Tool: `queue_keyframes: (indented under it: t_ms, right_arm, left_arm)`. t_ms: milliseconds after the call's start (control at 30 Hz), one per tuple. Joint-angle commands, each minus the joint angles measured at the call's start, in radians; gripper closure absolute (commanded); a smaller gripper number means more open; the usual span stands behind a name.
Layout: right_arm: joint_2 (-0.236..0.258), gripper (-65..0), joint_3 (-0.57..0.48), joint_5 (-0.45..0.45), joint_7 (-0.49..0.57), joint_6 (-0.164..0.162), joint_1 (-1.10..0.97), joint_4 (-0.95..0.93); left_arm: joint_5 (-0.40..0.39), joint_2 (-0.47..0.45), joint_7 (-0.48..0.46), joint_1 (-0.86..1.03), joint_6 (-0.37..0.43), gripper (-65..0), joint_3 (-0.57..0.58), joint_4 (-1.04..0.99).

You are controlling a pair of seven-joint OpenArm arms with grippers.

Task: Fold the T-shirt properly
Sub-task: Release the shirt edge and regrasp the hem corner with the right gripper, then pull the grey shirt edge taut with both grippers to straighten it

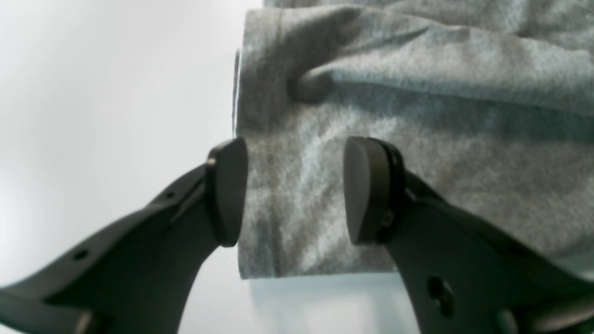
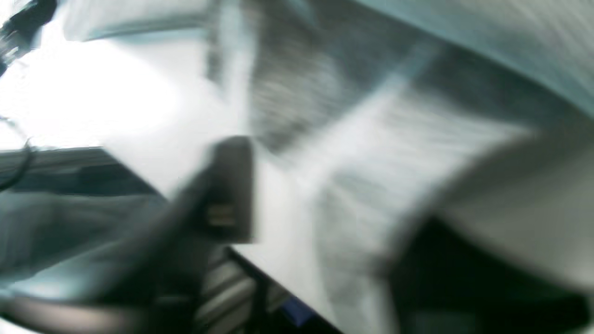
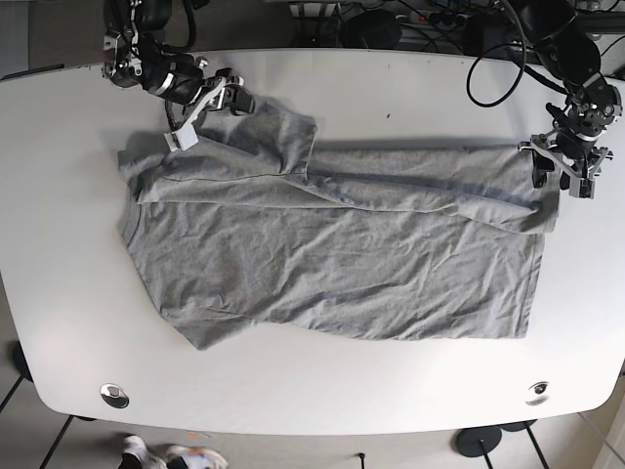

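While the grey T-shirt [image 3: 332, 254] lies spread over the middle of the white counter [image 3: 410, 88], its far edge is doubled toward the centre, evidently as a first lengthwise fold. At about three o'clock the left pincer [image 1: 294, 190] is seen spread, its pads straddling the shirt's hemmed corner without closing on it, presumably ready for a grasp. At about eleven o'clock the right pincer [image 3: 232, 98] is set at the sleeve; it is part open, but whether it is closing cannot be told through blur. No containers are seen.
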Motion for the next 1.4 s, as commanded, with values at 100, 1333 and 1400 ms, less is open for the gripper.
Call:
queue_keyframes:
  t_ms: [100, 1333, 1400]
  right_arm:
    - [0.036, -1.4, 0.011, 0.031, 0.060, 0.013, 0.008, 0.053]
    - [0.177, -55.5, 0.080, 0.059, 0.000, 0.056, 0.488, 0.106]
    - [0.205, -53.0, 0.132, 0.033, 0.000, 0.056, 0.428, 0.121]
  left_arm:
    - [-0.014, -0.022, -0.020, -0.009, 0.002, -31.1, -0.006, 0.018]
    - [-0.019, -0.023, -0.019, 0.028, 0.002, -31.1, -0.006, 0.036]
    - [-0.021, -0.022, -0.019, 0.031, 0.002, -31.1, -0.008, 0.070]
